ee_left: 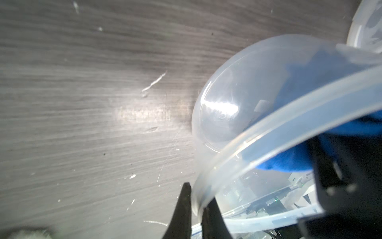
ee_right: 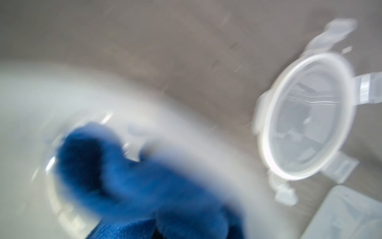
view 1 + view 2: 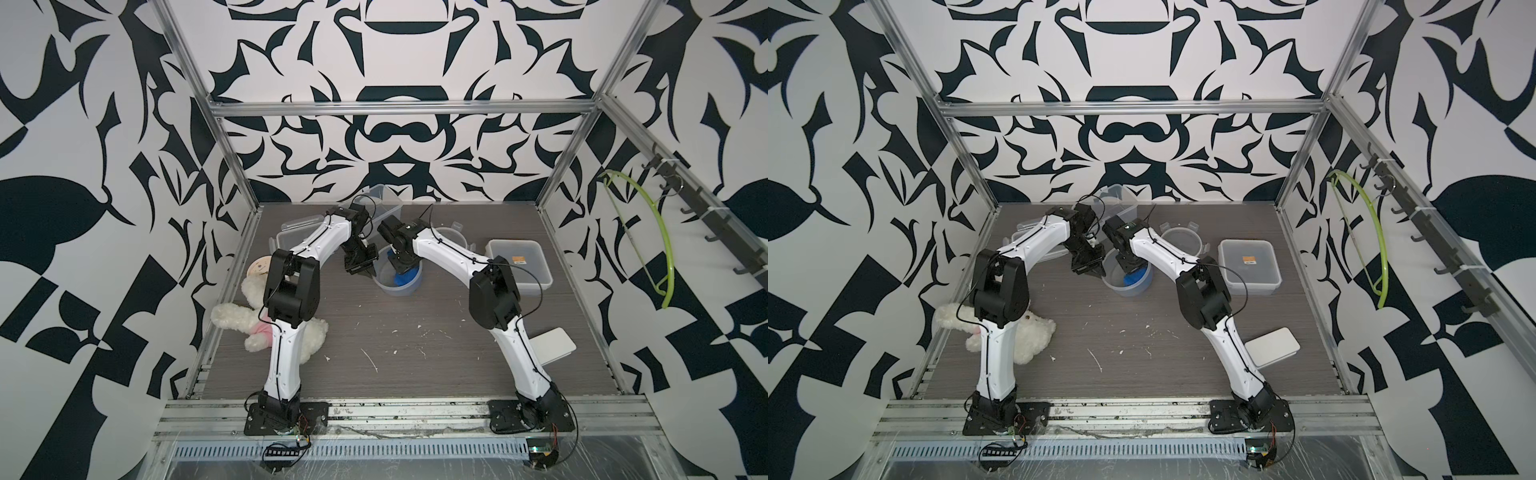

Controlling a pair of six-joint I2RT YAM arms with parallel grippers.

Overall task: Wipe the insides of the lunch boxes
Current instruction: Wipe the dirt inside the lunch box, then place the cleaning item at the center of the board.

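We note the round lunch box (image 3: 388, 286) standing open at mid-bench (image 3: 415, 328), between the two arms. The left pincer (image 1: 197, 199) is clamped on its rim, one finger outside the wall and one inside. The right pincer (image 3: 398, 266) reaches down into that box, closed on the blue cloth (image 2: 124, 175), which is bunched against the box floor. The round lid (image 2: 306, 115) lies just behind, the square lunch box (image 3: 536, 280) off to the right, and the rectangular lunch box (image 3: 384, 199) by the back wall.

Round lunch box (image 1: 227, 99): translucent glossy plastic. Blue cloth (image 2: 134, 182): fuzzy fabric. Table (image 1: 82, 124): matt, scuffed woodgrain.
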